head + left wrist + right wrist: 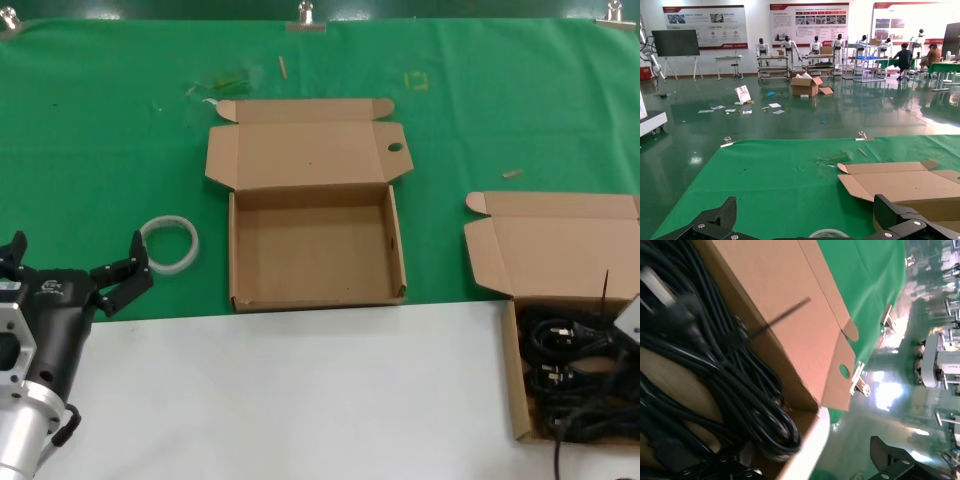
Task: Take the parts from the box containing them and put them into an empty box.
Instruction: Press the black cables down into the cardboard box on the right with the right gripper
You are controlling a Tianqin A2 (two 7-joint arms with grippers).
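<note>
The parts (572,362), glossy black coiled cords, lay in the shallow brown cardboard box (520,395). Your right gripper (630,322) sat over them, its fingers spread wide; you needed one bundle pinched cleanly. Well away from that box, the left gripper (128,278) waited, spread and empty.

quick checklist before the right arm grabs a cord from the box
1. Empty box open with nothing inside: ok.
2. Black cords still in the box with the cords, lid open: ok.
3. Right gripper over the cords: ok, though only its edge shows in the head view.
4. Right fingers open for the grab: ok.
5. Left gripper open, parked near the tape ring, away from both boxes: ok.
6. Cords separate enough to lift one bundle: cannot tell; they overlap in the right wrist view.
</note>
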